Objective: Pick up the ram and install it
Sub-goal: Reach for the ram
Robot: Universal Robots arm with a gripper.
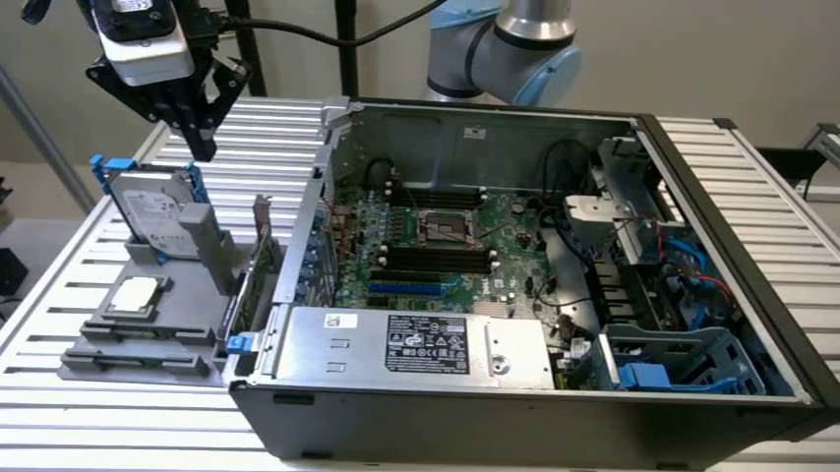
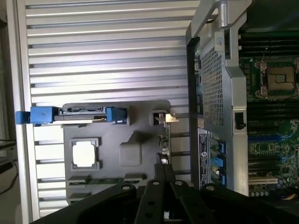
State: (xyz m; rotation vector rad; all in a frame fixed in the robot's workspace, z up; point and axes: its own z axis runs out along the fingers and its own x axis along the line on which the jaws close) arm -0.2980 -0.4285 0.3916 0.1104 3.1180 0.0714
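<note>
In the exterior view the black-fingered tool [image 1: 201,147] hangs high, its fingers clenched together on nothing. It is above the far end of a grey moulded plastic holder [image 1: 98,369], which sits on the slatted metal tabletop [image 1: 39,295] beside the open black computer case [image 1: 525,413]. Almost straight beneath the tool stands a silver hard drive in a blue bracket [image 1: 155,211]. Further from the tool, past a square silver processor chip [image 1: 137,295], is the holder's slotted end. In the wrist view the ram [image 2: 110,180], a long thin green circuit-board stick, rests on edge in one of those slots. It lies below the tool [image 2: 164,173] and well apart from it, offset from the fingertips toward the side away from the case. Its long axis runs parallel to the hard drive [image 2: 79,111] and points toward the case wall. By the look of it, the ram has not yet been picked up.
</note>
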